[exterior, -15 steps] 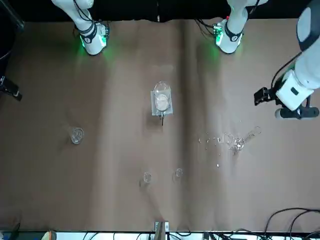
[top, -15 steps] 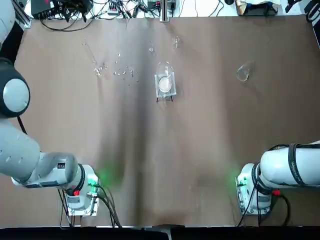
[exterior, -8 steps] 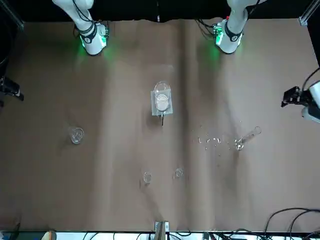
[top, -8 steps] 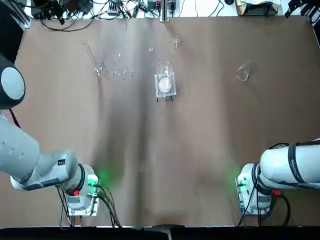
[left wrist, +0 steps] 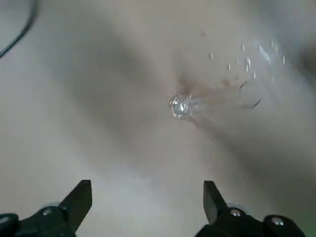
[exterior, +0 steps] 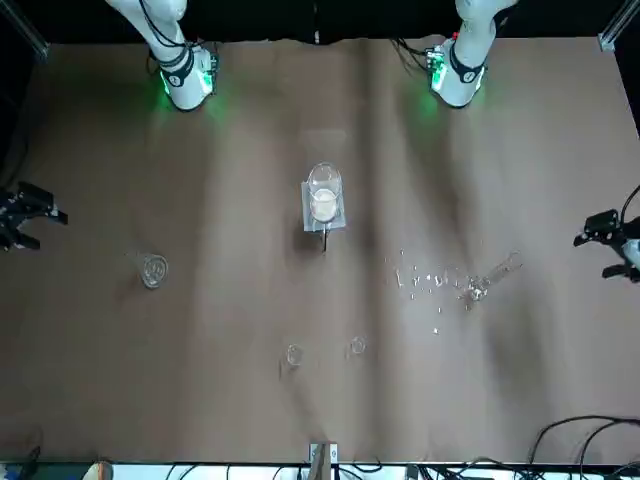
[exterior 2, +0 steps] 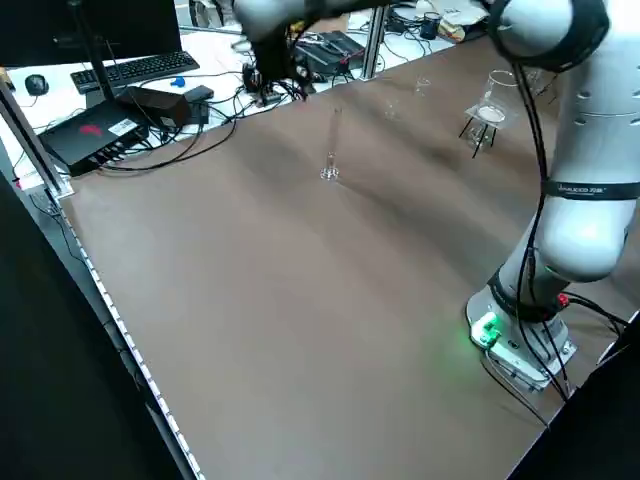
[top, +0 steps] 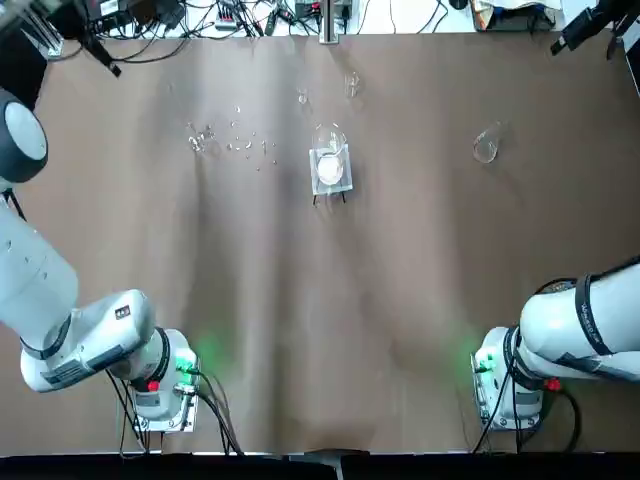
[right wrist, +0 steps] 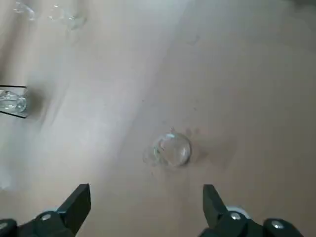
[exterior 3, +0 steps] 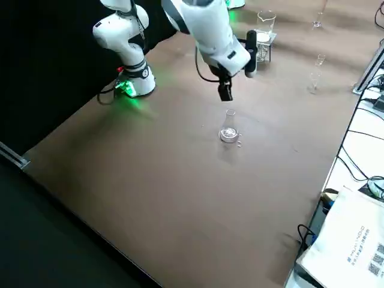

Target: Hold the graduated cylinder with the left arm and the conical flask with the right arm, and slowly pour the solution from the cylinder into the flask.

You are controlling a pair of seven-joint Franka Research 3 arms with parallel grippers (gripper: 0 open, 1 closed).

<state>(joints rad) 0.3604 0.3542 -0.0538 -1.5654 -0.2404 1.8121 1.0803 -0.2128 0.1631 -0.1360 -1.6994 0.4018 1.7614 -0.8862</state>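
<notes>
The graduated cylinder [top: 197, 138] stands upright at the far left of the table, also seen as cylinder [exterior: 488, 280] and cylinder [exterior 2: 331, 148]. My left gripper [exterior: 610, 242] hovers open off to its outer side, high above the table; the left wrist view looks down on the cylinder [left wrist: 182, 105] beyond the gripper [left wrist: 145, 207]. The conical flask [top: 486, 147] stands at the far right, seen too as flask [exterior 3: 228, 131]. My right gripper [exterior: 24, 216] hangs open above and beside it, with the flask [right wrist: 171, 149] ahead of its fingers. Both grippers hold nothing.
A clear square stand [top: 330, 168] with a white disc and a beaker sits mid-table. Two small glass pieces [top: 352, 85] lie near the far edge. Tiny glass specks [top: 248, 145] are scattered beside the cylinder. Cables and electronics [exterior 2: 130, 105] lie past the table's far edge.
The left gripper swung outward to the table's left edge and then farther from the bases. The right gripper also moved away from the bases and slightly inward. The glassware stayed put.
</notes>
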